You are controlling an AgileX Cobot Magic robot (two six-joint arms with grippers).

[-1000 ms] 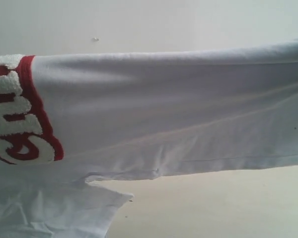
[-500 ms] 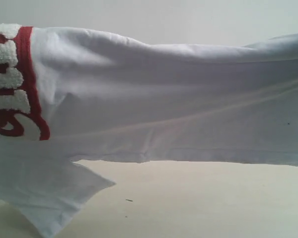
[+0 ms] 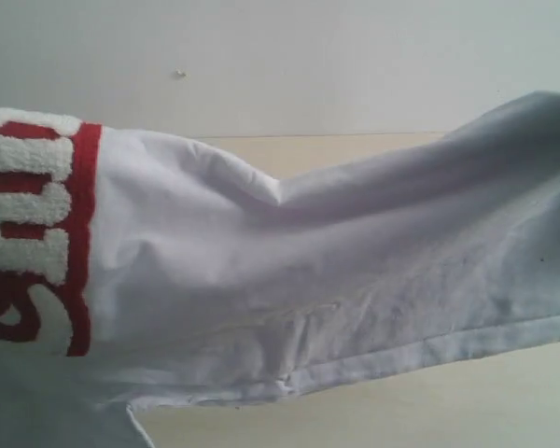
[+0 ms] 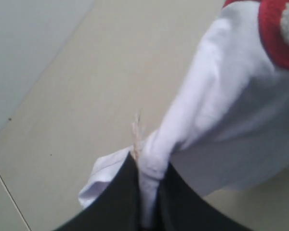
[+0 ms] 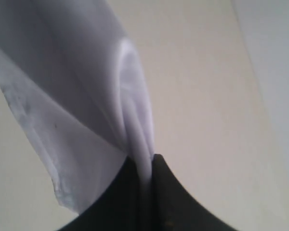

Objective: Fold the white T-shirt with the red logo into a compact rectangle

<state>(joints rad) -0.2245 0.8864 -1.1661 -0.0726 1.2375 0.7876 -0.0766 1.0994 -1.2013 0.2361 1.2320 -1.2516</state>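
Shirt [image 3: 336, 271] is held stretched above the bench [image 3: 401, 411], bunched edges clamped in the left hand [image 4: 148, 178] and right hand [image 5: 143, 166]; bare bench is seen under it.

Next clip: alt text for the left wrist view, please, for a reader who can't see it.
The left hand is clamped shut on a bunched fold of the white T-shirt, which stretches away from it with a beige table behind. A corner of the red logo shows at the shirt's far end.
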